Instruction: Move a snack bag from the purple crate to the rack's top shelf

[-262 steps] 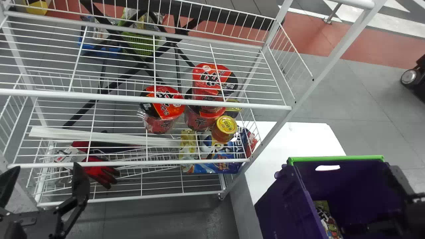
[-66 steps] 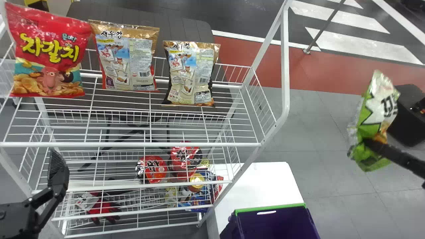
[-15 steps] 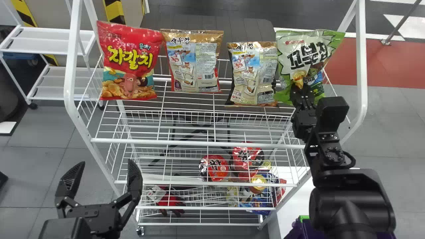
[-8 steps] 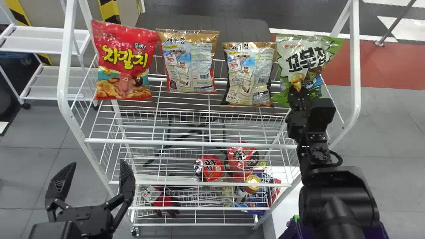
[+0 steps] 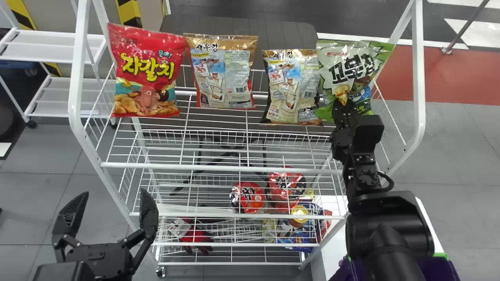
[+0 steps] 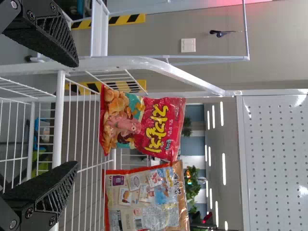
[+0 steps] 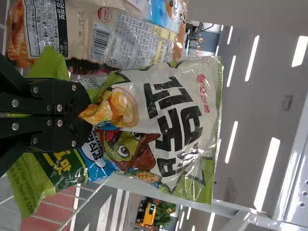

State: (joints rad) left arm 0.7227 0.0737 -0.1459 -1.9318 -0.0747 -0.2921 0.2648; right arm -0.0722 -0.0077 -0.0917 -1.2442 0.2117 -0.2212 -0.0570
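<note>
My right gripper (image 5: 343,105) is at the right end of the rack's top shelf (image 5: 218,168), shut on the lower front of the green and white snack bag (image 5: 351,68). That bag stands close beside a gold-topped bag, overlapping its right edge. In the right wrist view the gripper (image 7: 86,111) pinches the crumpled film of the snack bag (image 7: 178,115). My left gripper (image 5: 109,214) is parked open at the lower left, before the rack; in the left wrist view the gripper (image 6: 77,115) has nothing between its fingers. The purple crate (image 5: 441,269) is partly hidden behind the right arm.
A red bag (image 5: 146,72) and two gold-topped bags (image 5: 222,74) (image 5: 291,88) stand in a row on the top shelf. The rack's right post (image 5: 418,78) rises just right of the held bag. Red noodle cups (image 5: 248,197) sit lower down. A white table (image 5: 336,238) is under the crate.
The right gripper brought the green and white bag from beside the rack onto the top shelf's right end. Over the last half second, bag and arm shifted slightly left, towards the neighbouring bag.
</note>
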